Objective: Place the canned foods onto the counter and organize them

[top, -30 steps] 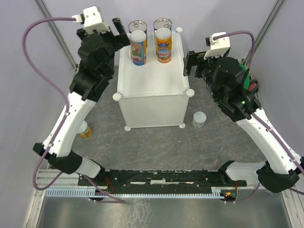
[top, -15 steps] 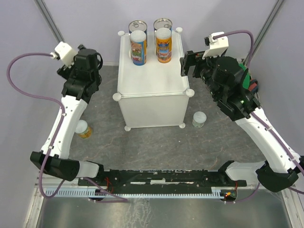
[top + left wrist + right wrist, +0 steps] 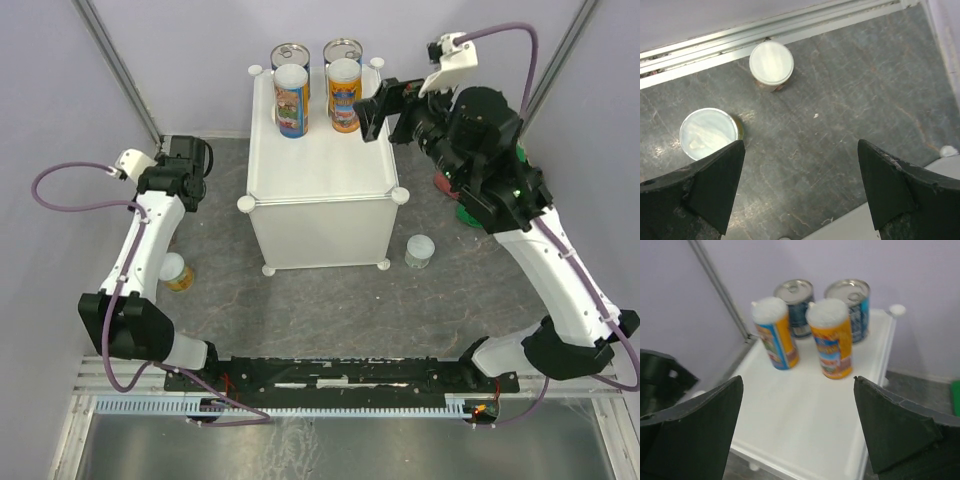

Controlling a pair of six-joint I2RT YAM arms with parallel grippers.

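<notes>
The left gripper [image 3: 799, 165] hangs spread wide and empty above the floor [image 3: 850, 100]. Below it are 2 white-lidded cans, the far can [image 3: 771, 62] beside the metal rail and the near can [image 3: 708, 132] close to the left finger, and the 2 stand apart. The right gripper [image 3: 797, 405] is also parted and holds nothing, poised near the far right edge of the counter [image 3: 320, 165]. 4 cans already stand at the counter's back: 2 blue cans [image 3: 291, 55] along the far edge, with the colourful can [image 3: 291, 100] and the orange can [image 3: 344, 95] just in front. A pale green can [image 3: 420, 250] waits on the floor by the counter's right front corner. The step in hand looks like a pickup on the left side. To do it well, the arm should centre both fingers on 1 lid, drop straight down, close on the body below the lid and avoid nudging the neighbour. The can should then go in line ahead of the existing rows. The overhead view shows only 1 can on the left, while the left wrist view reveals 2. Only the overhead view shows the pale green can.
</notes>
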